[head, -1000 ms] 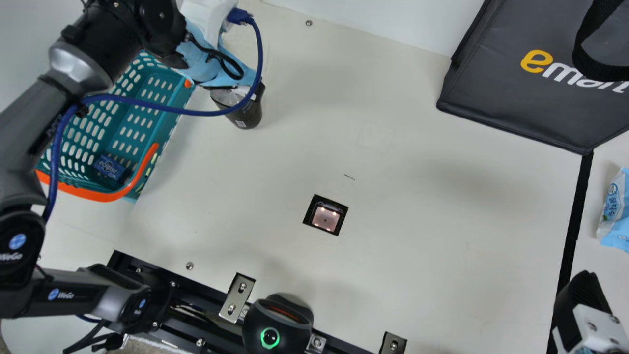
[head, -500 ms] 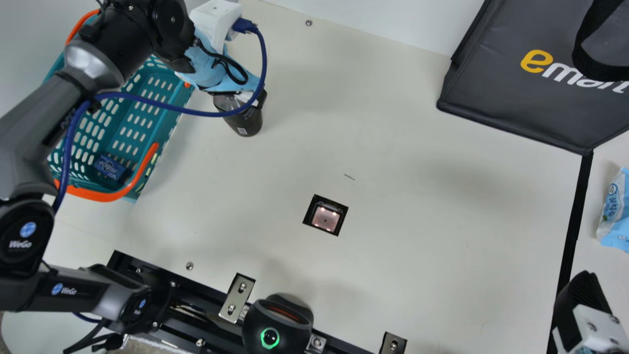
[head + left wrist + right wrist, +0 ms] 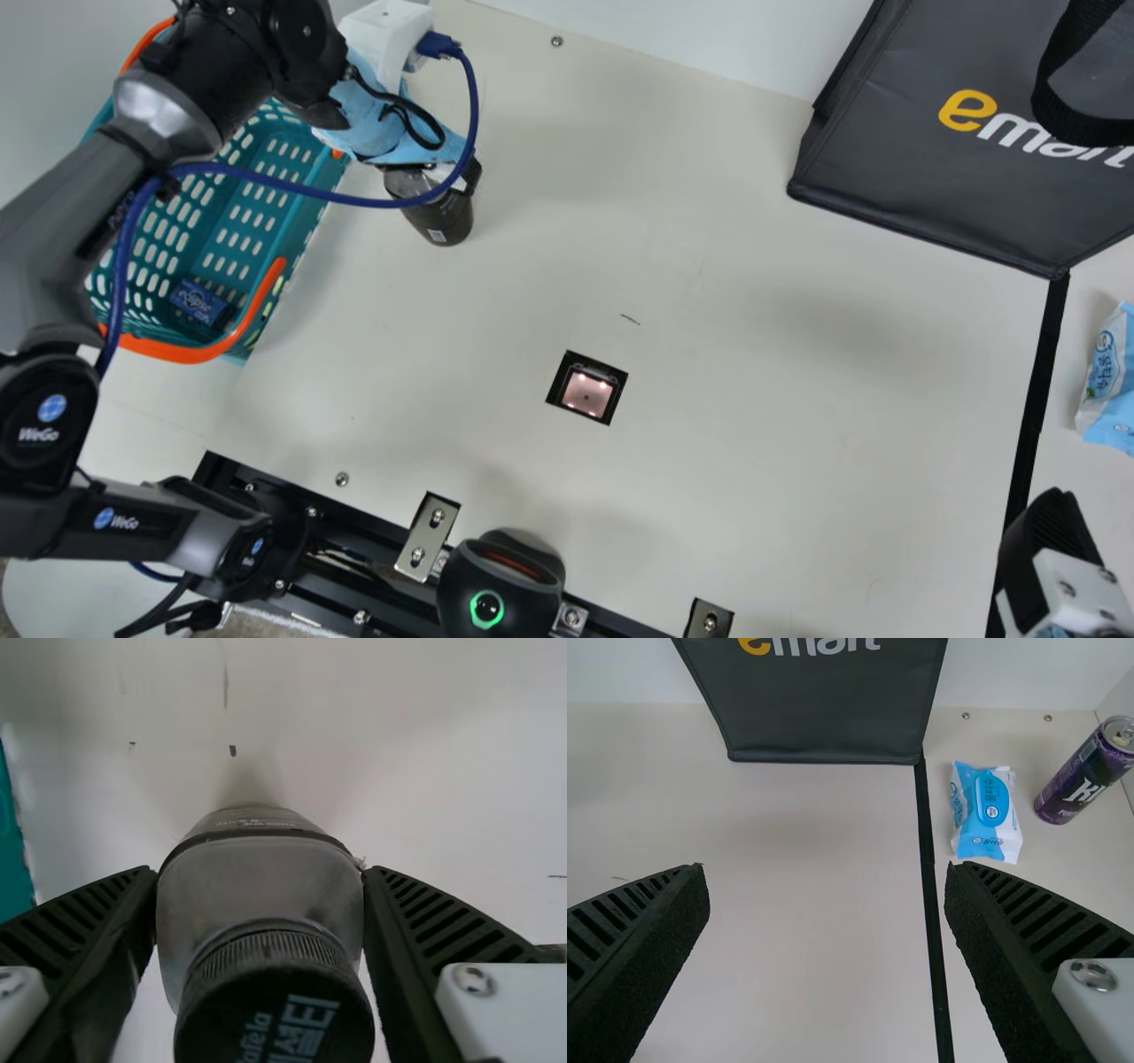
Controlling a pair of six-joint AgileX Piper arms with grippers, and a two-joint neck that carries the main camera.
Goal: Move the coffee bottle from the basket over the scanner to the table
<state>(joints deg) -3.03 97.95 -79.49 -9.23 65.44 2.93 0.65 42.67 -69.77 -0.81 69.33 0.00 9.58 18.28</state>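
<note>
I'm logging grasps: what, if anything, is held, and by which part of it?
The left gripper holds the coffee bottle by its upper sides, below the cap; the right gripper is empty.

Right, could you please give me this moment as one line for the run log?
left gripper: holding bottle | bottle: outside basket, not over scanner | right gripper: open, empty

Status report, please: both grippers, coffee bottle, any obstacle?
Left gripper: jaws closed on coffee bottle, outside basket. Right gripper: jaws open. Scanner window uncovered; black shopping bag off to one side.
</note>
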